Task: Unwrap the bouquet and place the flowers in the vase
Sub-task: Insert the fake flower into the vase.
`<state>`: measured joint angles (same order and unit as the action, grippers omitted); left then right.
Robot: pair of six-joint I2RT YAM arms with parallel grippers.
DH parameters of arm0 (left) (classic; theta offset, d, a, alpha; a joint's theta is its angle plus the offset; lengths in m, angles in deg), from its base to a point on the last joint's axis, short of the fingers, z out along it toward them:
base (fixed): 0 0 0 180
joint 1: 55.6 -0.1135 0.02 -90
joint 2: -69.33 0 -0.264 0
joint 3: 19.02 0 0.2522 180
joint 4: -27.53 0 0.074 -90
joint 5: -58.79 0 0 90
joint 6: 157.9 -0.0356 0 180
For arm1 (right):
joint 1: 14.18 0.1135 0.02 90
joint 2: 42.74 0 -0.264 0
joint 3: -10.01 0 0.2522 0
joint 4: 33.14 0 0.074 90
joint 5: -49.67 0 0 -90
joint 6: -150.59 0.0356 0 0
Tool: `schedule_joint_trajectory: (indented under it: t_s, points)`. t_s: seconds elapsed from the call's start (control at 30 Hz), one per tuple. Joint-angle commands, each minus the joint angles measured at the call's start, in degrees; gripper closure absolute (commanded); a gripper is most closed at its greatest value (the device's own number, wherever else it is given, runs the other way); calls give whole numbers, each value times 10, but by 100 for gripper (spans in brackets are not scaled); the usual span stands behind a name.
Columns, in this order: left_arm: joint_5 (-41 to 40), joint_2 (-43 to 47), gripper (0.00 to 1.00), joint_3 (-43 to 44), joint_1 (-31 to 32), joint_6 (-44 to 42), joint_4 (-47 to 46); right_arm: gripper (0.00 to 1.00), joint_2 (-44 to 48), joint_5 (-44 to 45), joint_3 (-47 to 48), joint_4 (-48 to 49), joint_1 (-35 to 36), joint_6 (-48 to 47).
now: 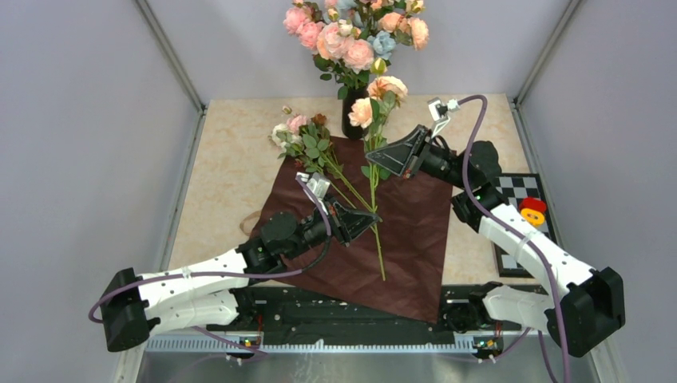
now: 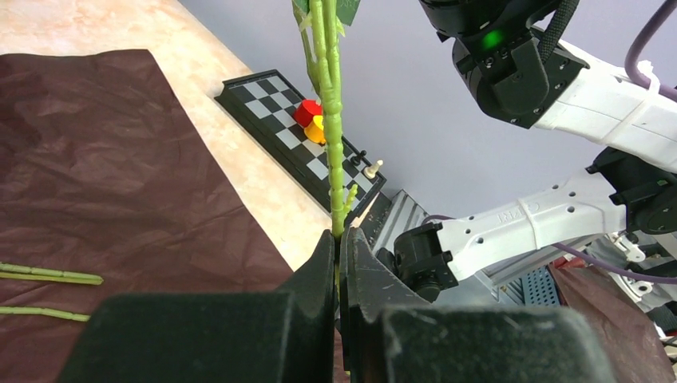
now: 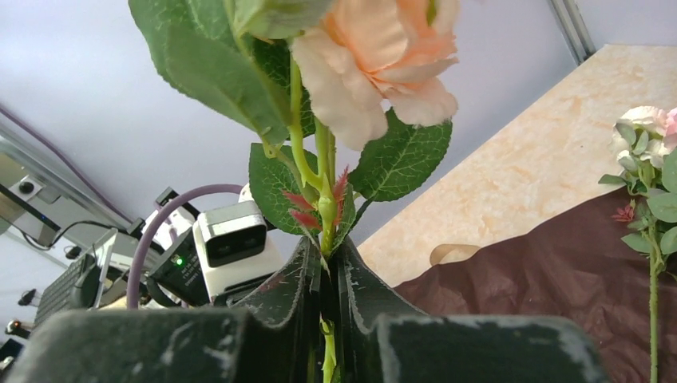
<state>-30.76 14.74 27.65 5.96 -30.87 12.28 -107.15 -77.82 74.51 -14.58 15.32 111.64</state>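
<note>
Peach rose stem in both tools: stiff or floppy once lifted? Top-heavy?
Probably fairly stiff: the stem stands straight above the left tool with no visible droop. Likely top-heavy: the bloom and leaves sit above the right tool, so it may swing in a single grip. Thin, so it could twist when clamped.

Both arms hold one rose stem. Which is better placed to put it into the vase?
Right, probably. The right fingers grip the rose stem just under the bloom, nearer the vase; the left fingers pinch it lower, toward the end that must enter.
</note>
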Motion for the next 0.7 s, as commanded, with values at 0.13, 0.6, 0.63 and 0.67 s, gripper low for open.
schedule_joint_trajectory:
  t_s: [0.13,0.6,0.63,0.67]
  points:
    - [3,5,100,24,2,-17,3,100,12,19,9,32,4,-20]
    - [3,11,1,111,-64,-78,217,100,117,163,38,-178,4,-240]
    - [34,6,1,127,-83,-81,242,100,123,179,41,-194,4,-259]
    - [62,2,1,140,-106,-84,266,100,128,195,47,-203,4,-274]
